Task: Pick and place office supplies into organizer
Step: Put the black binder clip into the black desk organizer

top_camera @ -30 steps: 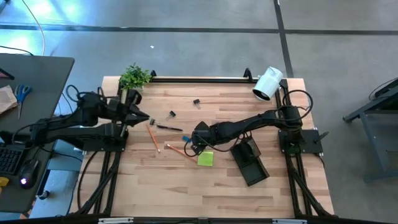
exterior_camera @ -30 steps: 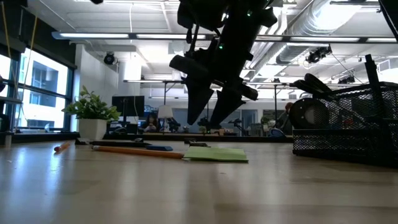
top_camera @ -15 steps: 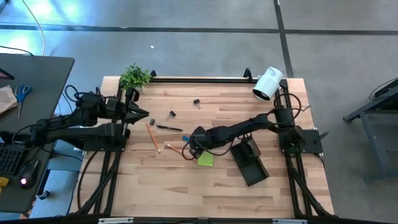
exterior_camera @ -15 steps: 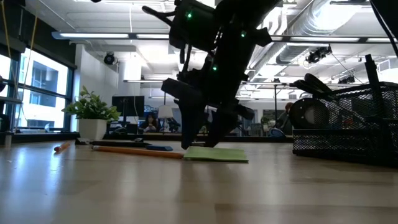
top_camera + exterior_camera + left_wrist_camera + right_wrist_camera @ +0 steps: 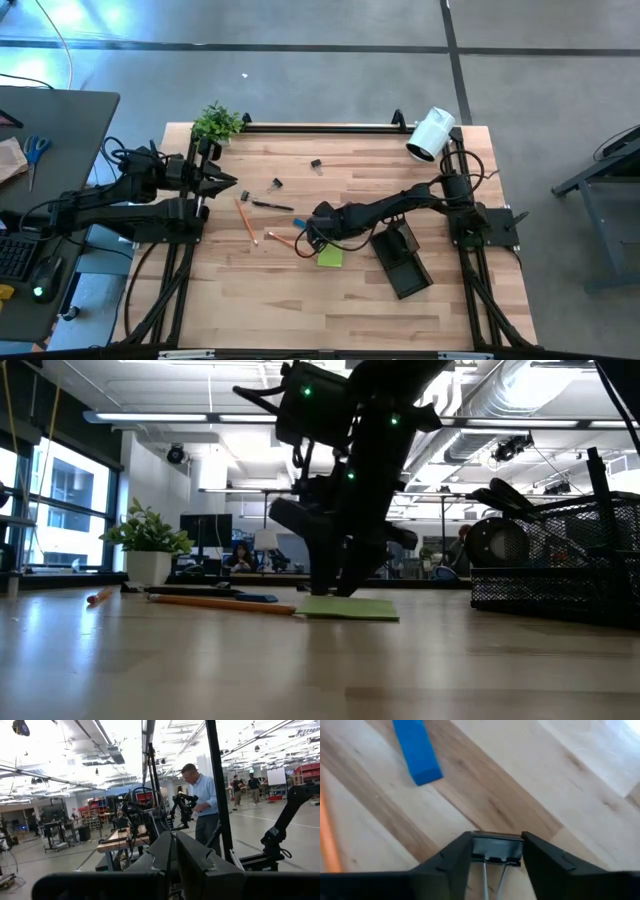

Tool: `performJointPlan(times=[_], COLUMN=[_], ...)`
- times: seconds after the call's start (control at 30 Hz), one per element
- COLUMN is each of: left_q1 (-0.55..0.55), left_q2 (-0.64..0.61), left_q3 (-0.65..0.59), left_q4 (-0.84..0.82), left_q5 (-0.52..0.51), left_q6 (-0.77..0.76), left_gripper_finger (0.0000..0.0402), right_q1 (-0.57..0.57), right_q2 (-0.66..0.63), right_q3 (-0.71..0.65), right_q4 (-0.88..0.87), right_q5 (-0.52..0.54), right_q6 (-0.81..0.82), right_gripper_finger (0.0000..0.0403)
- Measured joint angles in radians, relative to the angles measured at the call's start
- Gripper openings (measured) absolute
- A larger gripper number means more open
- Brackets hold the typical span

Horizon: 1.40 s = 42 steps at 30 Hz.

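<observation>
My right gripper (image 5: pixel 318 232) is down at the tabletop mid-table, shut on a small black binder clip (image 5: pixel 497 848), just beyond the lime-green sticky-note pad (image 5: pixel 331 256). The blue piece (image 5: pixel 417 751) lies a little ahead of it, and an orange pencil (image 5: pixel 283 241) lies to its left. The black mesh organizer (image 5: pixel 402 262) lies to the right, with grey scissor handles (image 5: pixel 500 542) at its cup end. Another pencil (image 5: pixel 245 220), a dark pen (image 5: pixel 272 205) and more clips (image 5: pixel 316 165) lie farther off. My left gripper (image 5: pixel 232 181) hovers shut at the table's left edge. My right gripper pinches the black clip by the two ends of its body (image 5: pixel 480 846), one finger (image 5: pixel 455 857) on each side. The fingers come from above, pointing steeply down. The clip's wire handles (image 5: pixel 492 870) point back toward the wrist. I cannot tell whether the clip is off the wood.
A white cylindrical container (image 5: pixel 431 134) and a small potted plant (image 5: pixel 217 123) stand at the far corners, along a black rail (image 5: pixel 320 127). Bare wood lies along the near half of the table (image 5: pixel 330 310). A person (image 5: pixel 204 800) stands in the room beyond.
My right gripper has dropped from above the sticky-note pad to the tabletop, shifting slightly toward the near edge, and its spread fingers have drawn together around the clip. The pad, pencils and organizer have stayed where they were.
</observation>
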Motion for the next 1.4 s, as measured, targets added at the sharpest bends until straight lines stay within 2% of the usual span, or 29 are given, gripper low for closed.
performJointPlan(times=[0.1,0.13,0.3,0.43,0.6,0.87,1.0,1.2,1.4], left_q1=[0.000,0.000,0.000,0.000,0.000,0.000,0.000,0.000,0.000], left_q2=[0.000,0.000,-0.001,0.009,0.014,0.018,0.018,0.018,0.018], left_q3=[0.000,0.000,0.000,0.000,0.000,0.000,0.000,0.000,0.000], left_q4=[0.000,0.000,0.031,0.040,0.042,0.036,0.022,0.007,-0.001], left_q5=[0.000,0.000,-0.029,-0.044,-0.044,-0.043,-0.043,-0.043,-0.043], left_q6=[0.002,0.006,0.047,0.050,0.050,0.024,0.021,0.020,0.014], left_gripper_finger=[0.0019,0.0019,0.0019,0.0019,0.0019,0.0019,0.0019,0.0019,0.0019], right_q1=[-0.005,-0.008,-0.009,0.001,0.014,0.083,0.128,0.180,0.232], right_q2=[-0.001,-0.002,-0.011,-0.034,-0.035,-0.035,-0.037,-0.036,-0.035], right_q3=[0.000,0.000,0.000,0.028,0.158,0.409,0.492,0.508,0.442], right_q4=[0.000,0.000,-0.004,-0.049,-0.235,-0.604,-0.744,-0.927,-0.982], right_q5=[-0.018,-0.027,-0.041,-0.015,-0.004,-0.040,-0.045,-0.068,-0.049], right_q6=[-0.004,-0.010,-0.008,-0.016,-0.055,-0.072,-0.065,0.050,0.143], right_gripper_finger=[0.0116,0.0113,0.0113,0.0125,0.0141,0.0123,0.0124,0.0133,0.0134])
